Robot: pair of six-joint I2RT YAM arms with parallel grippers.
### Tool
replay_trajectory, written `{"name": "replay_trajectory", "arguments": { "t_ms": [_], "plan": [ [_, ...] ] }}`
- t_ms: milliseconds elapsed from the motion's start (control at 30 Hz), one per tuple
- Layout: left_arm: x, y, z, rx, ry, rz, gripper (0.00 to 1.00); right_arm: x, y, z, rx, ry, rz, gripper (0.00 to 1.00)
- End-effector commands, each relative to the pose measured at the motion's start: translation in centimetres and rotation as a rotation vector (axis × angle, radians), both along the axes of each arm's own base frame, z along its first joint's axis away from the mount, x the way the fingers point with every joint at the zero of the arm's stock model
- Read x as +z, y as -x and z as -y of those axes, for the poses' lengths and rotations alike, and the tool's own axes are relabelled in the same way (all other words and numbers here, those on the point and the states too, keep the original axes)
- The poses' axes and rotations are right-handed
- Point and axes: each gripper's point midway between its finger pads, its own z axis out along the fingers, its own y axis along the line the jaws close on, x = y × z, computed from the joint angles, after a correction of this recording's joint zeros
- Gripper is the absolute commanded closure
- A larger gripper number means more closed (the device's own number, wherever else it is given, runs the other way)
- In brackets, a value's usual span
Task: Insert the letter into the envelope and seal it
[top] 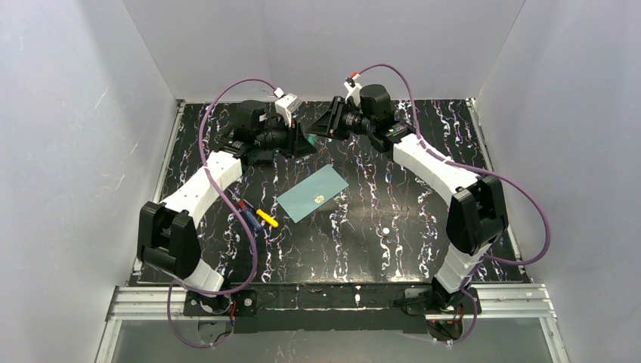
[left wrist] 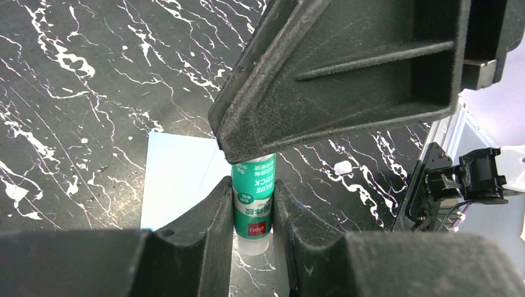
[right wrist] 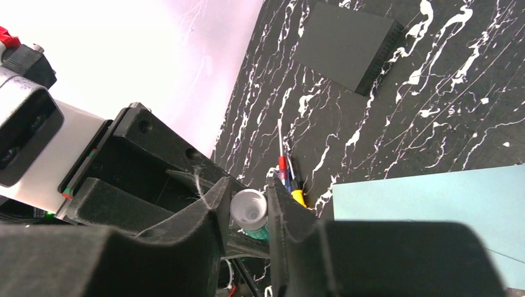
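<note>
The left claw [left wrist: 252,204] is clenched on the green glue stick [left wrist: 254,176]. The right claw [right wrist: 247,207] pinches its white end. Both are raised over the far worktop [top: 378,257]. The teal envelope [top: 312,193] lies below them, towards the bases and midway between the arms, its long axis diagonal. The letter is not visible.

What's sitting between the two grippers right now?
A green glue stick: the left gripper clamps its body, the right gripper its white end. Both wrist views show it.
</note>
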Motion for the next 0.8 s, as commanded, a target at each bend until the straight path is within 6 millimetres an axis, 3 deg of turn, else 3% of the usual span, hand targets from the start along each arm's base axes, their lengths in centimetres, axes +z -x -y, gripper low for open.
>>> {"name": "replay_trajectory", "arguments": {
  "t_ms": [0, 100, 200, 267, 367, 467, 633, 700, 767],
  "plan": [
    [1.8, 0.8, 0.2, -0.025, 0.016, 0.031, 1.00, 1.4, -1.2, 0.3, -0.038, -0.009, 0.036, 0.71],
    [1.9, 0.6, 0.1, -0.008, 0.010, -0.005, 1.00, 3.0, -0.5, -0.2, 0.015, -0.052, 0.074, 0.85],
    [2.4, 0.8, 0.4, -0.021, 0.034, -0.063, 1.00, 4.2, 0.4, -0.1, 0.065, -0.066, 0.130, 0.87],
    [2.9, 0.8, 0.5, -0.027, 0.062, -0.093, 1.00, 4.6, 1.1, -0.1, 0.099, -0.072, 0.151, 0.78],
    [3.4, 0.9, 0.6, -0.032, 0.077, -0.095, 1.00, 3.9, 1.4, 0.2, 0.095, -0.052, 0.124, 0.55],
    [3.8, 1.1, 0.7, -0.044, 0.091, -0.083, 1.00, 3.2, 1.1, 0.4, 0.075, -0.035, 0.094, 0.53],
    [4.1, 1.1, 0.8, -0.050, 0.123, -0.104, 1.00, 3.9, 1.1, 0.5, 0.055, -0.083, 0.079, 0.90],
    [4.3, 1.1, 0.6, -0.055, 0.135, -0.109, 1.00, 5.0, 1.2, 0.8, 0.050, -0.109, 0.115, 0.99],
    [4.8, 1.3, 0.4, -0.074, 0.164, -0.125, 1.00, 5.7, 1.2, 1.2, 0.063, -0.136, 0.143, 0.99]
  ]
}}
